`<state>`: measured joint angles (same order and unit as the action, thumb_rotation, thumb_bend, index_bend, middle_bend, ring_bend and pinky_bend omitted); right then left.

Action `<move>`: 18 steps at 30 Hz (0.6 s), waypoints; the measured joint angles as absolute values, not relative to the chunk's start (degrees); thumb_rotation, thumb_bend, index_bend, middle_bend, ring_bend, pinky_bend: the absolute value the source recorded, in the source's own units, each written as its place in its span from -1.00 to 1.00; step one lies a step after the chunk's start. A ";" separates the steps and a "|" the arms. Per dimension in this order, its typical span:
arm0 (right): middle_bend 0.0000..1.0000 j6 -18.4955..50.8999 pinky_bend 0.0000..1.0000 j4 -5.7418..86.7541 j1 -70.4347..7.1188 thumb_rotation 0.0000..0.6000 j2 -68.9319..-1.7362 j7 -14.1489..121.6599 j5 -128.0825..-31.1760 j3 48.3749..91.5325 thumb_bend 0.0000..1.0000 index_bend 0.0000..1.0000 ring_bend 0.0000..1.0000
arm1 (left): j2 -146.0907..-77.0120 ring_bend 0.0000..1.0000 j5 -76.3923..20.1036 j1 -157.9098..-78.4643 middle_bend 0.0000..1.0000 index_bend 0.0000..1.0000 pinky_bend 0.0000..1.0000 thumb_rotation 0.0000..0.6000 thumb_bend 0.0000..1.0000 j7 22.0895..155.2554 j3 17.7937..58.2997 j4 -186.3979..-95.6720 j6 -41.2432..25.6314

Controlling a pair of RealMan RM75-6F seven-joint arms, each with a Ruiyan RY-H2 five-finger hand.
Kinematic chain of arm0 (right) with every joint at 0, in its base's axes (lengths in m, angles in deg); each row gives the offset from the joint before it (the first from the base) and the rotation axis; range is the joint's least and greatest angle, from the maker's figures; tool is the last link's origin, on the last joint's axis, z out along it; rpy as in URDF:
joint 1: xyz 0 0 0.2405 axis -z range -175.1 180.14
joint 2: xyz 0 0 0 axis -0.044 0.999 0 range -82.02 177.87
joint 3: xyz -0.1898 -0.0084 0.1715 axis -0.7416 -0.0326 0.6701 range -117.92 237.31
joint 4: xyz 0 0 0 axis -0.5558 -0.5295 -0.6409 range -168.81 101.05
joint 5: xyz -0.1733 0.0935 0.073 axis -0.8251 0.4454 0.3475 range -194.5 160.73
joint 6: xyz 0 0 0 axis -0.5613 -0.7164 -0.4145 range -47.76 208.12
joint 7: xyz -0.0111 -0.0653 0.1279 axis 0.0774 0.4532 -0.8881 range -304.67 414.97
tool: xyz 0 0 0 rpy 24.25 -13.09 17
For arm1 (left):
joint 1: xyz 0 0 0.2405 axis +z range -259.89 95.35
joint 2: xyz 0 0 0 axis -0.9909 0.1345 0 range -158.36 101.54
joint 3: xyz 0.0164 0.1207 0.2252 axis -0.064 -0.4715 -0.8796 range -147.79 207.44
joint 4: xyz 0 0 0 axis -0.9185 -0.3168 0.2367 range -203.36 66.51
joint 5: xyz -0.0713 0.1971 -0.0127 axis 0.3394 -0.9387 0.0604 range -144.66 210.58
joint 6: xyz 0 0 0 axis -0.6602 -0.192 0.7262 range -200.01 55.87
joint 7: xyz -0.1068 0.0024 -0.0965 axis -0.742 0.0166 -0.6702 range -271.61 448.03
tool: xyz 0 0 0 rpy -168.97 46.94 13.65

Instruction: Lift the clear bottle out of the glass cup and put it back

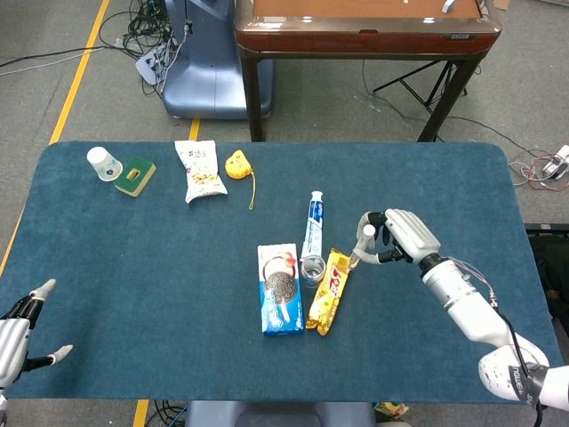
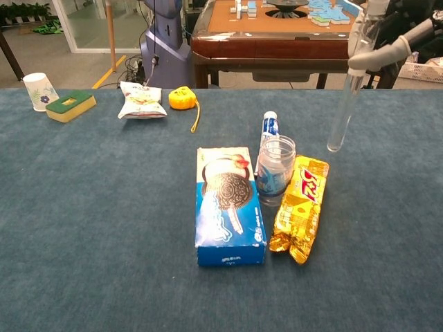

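A blue-carpeted desk (image 1: 178, 267) carries everything here. Near its middle lies a blue cookie box (image 2: 228, 204), with a yellow snack wrapper (image 2: 299, 207) to its right. Between the two stands the glass cup (image 2: 276, 165), upright and with no bottle in it, and a toothpaste tube (image 2: 268, 131) lies just behind it. At the far left corner sit a snack bag (image 1: 199, 169), a green-and-yellow sponge (image 1: 135, 175), a paper cup (image 1: 104, 163) and a yellow tape measure (image 1: 236, 164).

The right hand (image 1: 396, 237) grips the clear bottle (image 2: 347, 97) by its upper end and holds it nearly upright in the air, to the right of the glass cup and above the desk beside the wrapper. The left hand (image 1: 20, 329) sits at the near left edge of the desk, fingers spread and holding nothing.
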<state>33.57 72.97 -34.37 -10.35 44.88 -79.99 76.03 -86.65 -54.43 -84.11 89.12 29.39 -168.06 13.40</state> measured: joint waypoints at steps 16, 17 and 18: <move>0.35 30.73 0.16 73.41 -32.32 1.00 -12.59 31.74 -80.39 78.17 -0.01 0.68 0.04 | -86.52 -0.62 -54.43 -84.12 -0.69 -1.00 -0.13 1.00 -0.81 89.20 29.33 -168.26 13.34; 0.35 30.57 0.16 73.13 -32.14 1.00 -12.68 29.98 -81.06 78.18 -0.01 0.68 0.04 | -86.52 -0.62 -54.43 -84.11 -0.69 -1.00 -0.13 1.00 -0.81 89.18 29.32 -168.26 13.34; 0.35 30.46 0.16 72.93 -32.04 1.00 -12.71 29.26 -81.48 78.13 -0.01 0.68 0.04 | -86.52 -0.62 -54.42 -84.11 -0.69 -1.00 -0.13 1.00 -0.81 89.20 29.32 -168.26 13.34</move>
